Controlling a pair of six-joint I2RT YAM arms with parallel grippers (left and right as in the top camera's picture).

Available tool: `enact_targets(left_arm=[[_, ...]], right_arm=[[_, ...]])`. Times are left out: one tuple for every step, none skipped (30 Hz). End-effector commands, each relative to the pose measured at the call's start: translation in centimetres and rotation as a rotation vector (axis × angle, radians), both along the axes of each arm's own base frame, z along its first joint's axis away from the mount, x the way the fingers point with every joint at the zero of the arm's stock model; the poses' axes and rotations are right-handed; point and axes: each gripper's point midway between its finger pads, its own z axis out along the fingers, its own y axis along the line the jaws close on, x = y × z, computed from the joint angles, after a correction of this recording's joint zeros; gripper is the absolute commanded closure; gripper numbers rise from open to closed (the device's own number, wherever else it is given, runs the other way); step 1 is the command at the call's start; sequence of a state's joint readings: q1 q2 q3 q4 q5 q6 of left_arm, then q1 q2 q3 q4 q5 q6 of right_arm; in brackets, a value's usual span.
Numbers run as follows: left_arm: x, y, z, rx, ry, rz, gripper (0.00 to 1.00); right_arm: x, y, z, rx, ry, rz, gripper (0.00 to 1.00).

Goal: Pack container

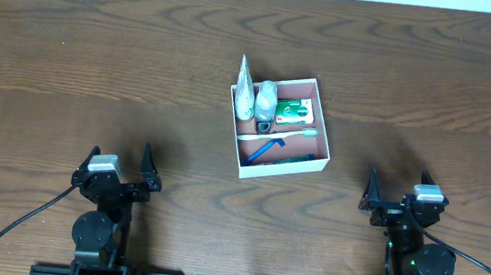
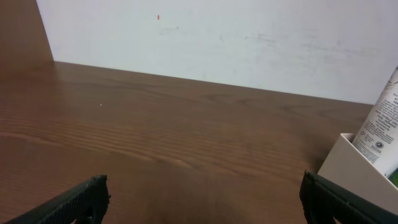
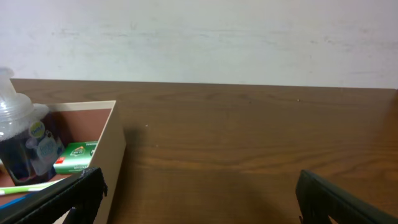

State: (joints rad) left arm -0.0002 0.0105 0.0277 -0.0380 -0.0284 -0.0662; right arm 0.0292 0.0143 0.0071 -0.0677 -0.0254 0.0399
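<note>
The container [image 1: 322,125], a shallow white-walled box with a reddish-brown floor, sits at the table's middle. Inside lie a white tube [image 1: 245,94], a small clear bottle [image 1: 267,99], a green-and-white carton [image 1: 293,112], a toothbrush [image 1: 284,135] and a blue razor [image 1: 262,151]. My left gripper [image 1: 118,169] is open and empty near the front left, well apart from the box. My right gripper [image 1: 400,196] is open and empty at the front right. The left wrist view shows the box corner [image 2: 354,171] and the tube [image 2: 384,127]. The right wrist view shows the box wall [image 3: 109,152], bottle [image 3: 22,140] and carton [image 3: 74,157].
The brown wooden table [image 1: 99,60] spreads around the box. A white wall [image 2: 217,37] stands behind the table's far edge. Black cables [image 1: 21,220] run from both grippers toward the front edge.
</note>
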Motion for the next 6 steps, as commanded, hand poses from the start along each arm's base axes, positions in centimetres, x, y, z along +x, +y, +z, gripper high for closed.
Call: enact_targets(left_arm=[[-0.06,0.21,-1.86,0.016,0.054,0.008,0.02],[-0.07,0.22,-1.86,0.016,0.054,0.009,0.02],[-0.07,0.22,-1.87,0.016,0.054,0.009,0.02],[-0.07,0.22,-1.85,0.016,0.053,0.009,0.02],[-0.07,0.22,-1.86,0.016,0.054,0.009,0.02],[-0.07,0.22,-1.87,0.016,0.054,0.008,0.02]], right_arm=[[-0.03,-0.33,0.0,-0.015,-0.003,-0.015,0.01],[-0.03,-0.33,0.0,-0.015,-0.003,-0.015,0.01],[-0.03,-0.33,0.0,-0.015,-0.003,-0.015,0.01],[-0.03,-0.33,0.0,-0.015,-0.003,-0.015,0.01],[-0.03,-0.33,0.0,-0.015,-0.003,-0.015,0.01],[-0.03,-0.33,0.0,-0.015,-0.003,-0.015,0.01]])
